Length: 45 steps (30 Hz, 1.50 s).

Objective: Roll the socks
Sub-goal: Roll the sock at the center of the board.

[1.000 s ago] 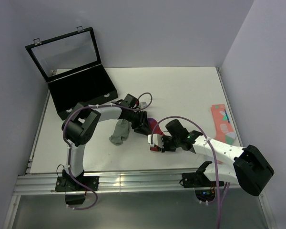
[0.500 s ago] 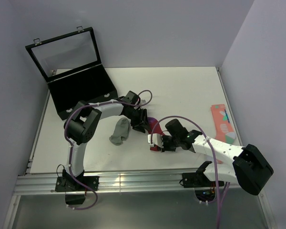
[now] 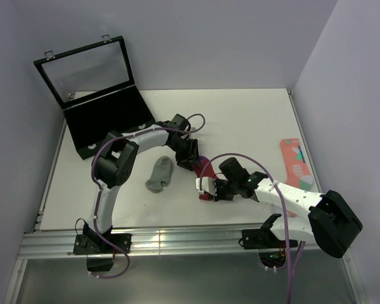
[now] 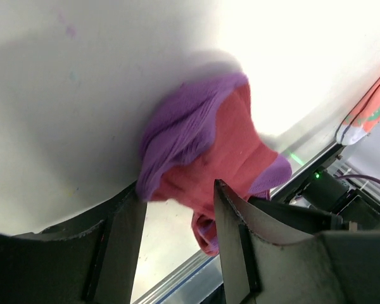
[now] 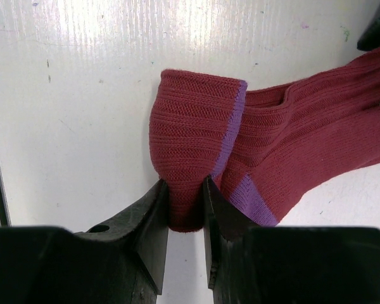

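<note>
Here, right end effector (image 5: 184, 190) pinches ribbed magenta sock (image 5: 191, 123).

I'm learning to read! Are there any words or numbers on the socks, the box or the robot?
None to read. The red sock, grey sock, black case and robot arms show no writing; the pink sock has only coloured patches.

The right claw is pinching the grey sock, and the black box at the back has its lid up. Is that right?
Not quite. The right claw is pinching the red sock, not the grey one. The right wrist view shows the sock's folded end squeezed between the claw's fingers. The grey sock lies apart from that claw. The black box does have its lid up.
</note>
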Each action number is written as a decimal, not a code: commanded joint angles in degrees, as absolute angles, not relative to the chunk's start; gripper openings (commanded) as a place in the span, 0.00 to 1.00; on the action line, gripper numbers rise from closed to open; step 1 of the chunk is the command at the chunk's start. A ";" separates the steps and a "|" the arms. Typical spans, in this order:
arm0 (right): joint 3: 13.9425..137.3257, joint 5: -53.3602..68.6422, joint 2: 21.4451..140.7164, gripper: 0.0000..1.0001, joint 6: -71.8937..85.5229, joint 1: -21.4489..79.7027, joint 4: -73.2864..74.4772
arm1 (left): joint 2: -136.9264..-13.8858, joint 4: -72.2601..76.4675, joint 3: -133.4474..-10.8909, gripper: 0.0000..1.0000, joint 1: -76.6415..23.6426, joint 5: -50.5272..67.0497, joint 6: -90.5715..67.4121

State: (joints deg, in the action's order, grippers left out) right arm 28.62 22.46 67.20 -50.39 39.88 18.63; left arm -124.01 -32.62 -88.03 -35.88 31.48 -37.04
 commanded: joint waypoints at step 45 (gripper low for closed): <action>58.26 42.01 102.19 0.15 -61.43 28.84 56.85 | -128.15 -27.60 -87.37 0.00 -30.76 21.18 -34.98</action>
